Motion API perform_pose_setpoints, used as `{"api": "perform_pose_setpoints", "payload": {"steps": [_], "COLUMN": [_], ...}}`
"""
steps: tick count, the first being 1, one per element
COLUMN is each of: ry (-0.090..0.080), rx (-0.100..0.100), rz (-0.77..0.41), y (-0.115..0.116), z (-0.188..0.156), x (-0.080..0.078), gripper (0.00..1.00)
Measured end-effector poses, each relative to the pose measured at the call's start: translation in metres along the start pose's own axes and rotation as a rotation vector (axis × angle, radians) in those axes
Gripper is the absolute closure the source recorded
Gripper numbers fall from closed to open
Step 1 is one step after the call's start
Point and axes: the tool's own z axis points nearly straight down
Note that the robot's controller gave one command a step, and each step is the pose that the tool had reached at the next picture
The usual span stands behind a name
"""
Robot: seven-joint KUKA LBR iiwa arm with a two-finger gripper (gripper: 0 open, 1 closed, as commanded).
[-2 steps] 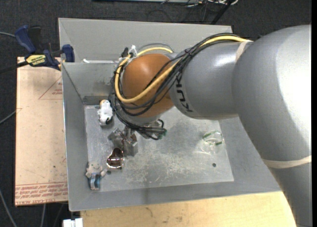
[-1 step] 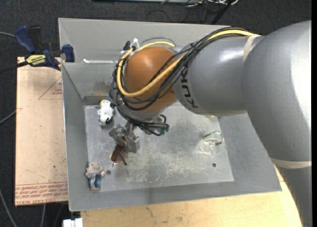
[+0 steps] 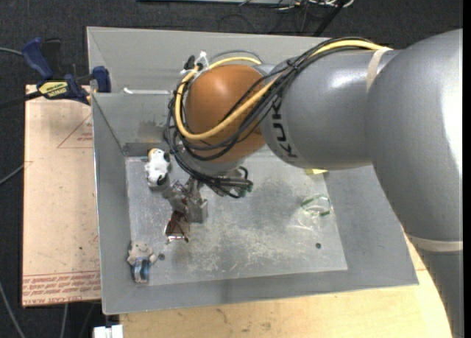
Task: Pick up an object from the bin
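Low over the bin's left-centre floor, the gripper (image 3: 182,217) is pointing downward, and its tip is meeting a small dark brown piece (image 3: 176,231). Whether the gripper is open or closed cannot be told, since its lower end and the brown piece are merging into one dark shape. For the same reason it cannot be told whether the brown piece is being gripped or is merely lying under the tip.

Just up and left of the gripper, a white toy (image 3: 155,166) is lying on the floor, near but apart from it. Down and left of the gripper, clearly apart, a blue-grey piece (image 3: 140,262) is resting close to the bin's corner. Well to the gripper's right, a clear wrap (image 3: 316,208) with a trace of green is lying alone on bare metal. Further up on that side, a pale yellow bit (image 3: 317,172) is showing at the arm's lower edge; its kind cannot be told.

Directly above the gripper in this view, the orange cover (image 3: 221,112) is sitting on the wrist, with black and yellow cables (image 3: 193,135) looping round it. Beyond that, the grey arm (image 3: 346,108) is running off to the right, crossing the rim of the bin (image 3: 250,244).
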Motion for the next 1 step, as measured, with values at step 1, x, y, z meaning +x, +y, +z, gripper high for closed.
{"api": "perform_pose_setpoints", "payload": {"steps": [1], "ry": [0.004], "rx": [-0.002], "rz": [0.0], "y": [0.0005], "z": [-0.0061], "x": [0.0007], "gripper": [1.0]}}
